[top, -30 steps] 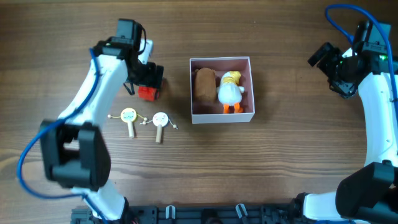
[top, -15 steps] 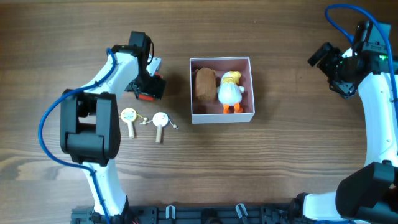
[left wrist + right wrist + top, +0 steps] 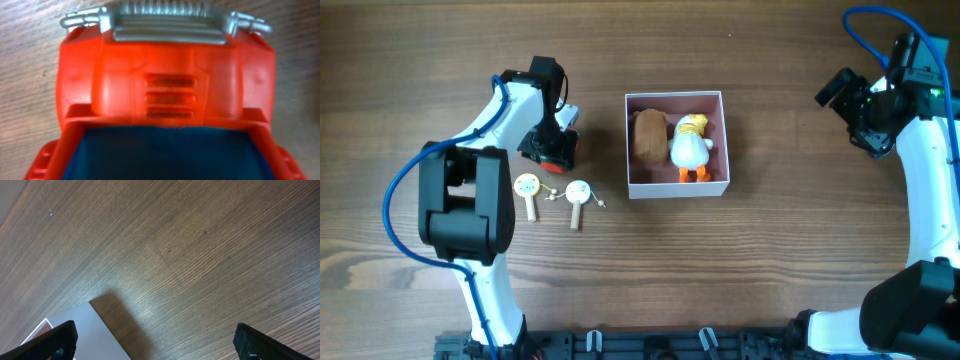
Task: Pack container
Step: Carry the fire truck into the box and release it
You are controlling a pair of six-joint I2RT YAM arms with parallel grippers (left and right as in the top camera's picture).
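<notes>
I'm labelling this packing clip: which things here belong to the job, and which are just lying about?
Job: square white-walled container; brown plush toy and white toy duck inside it; red plastic toy truck; two round wooden-handled rattle drums.
Lying about: none, only the wooden table.

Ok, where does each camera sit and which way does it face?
Overhead: above the table, looking straight down; both arms show, plus the container.
Left wrist: on the left arm, aimed close at the red toy truck; no pincer fingers show.
Right wrist: on the right arm, aimed obliquely at bare wood; its open right pincer frames the bottom.
Shared: overhead and left wrist both show that truck.
</notes>
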